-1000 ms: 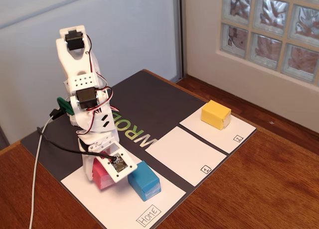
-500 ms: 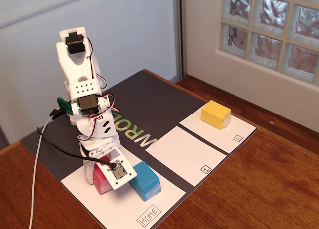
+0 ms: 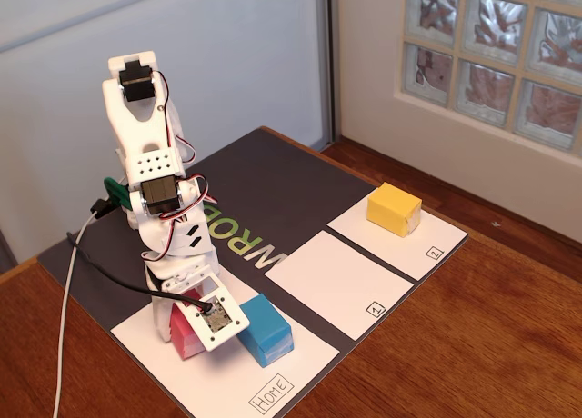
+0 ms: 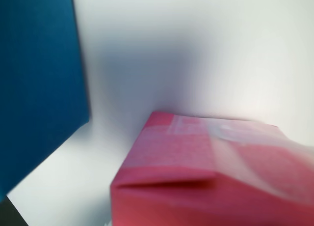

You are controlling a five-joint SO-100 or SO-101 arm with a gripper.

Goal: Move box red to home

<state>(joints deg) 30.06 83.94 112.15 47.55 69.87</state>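
Red box: the box red [image 3: 185, 331] sits low on the home [image 3: 218, 382] sheet, near its left end in the fixed view, mostly hidden under the arm's head; the wrist view shows its top [image 4: 206, 172] close up with white paper all around it.
Blue box: the blue box [image 3: 265, 328] stands on the same sheet, just beside the red one, with a strip of white between them in the wrist view.
Pincer: the pincer [image 3: 186, 311] is down over the red box; its fingers are hidden, so I cannot tell whether it grips or has let go.
Change: over the last second the arm has sunk lower and the red box has come down with it toward the paper.
Meaning: by my judgement the box is at its goal and only release and withdrawal remain.
Elsewhere: the yellow box [image 3: 393, 208] rests on the far sheet marked 2, well apart.
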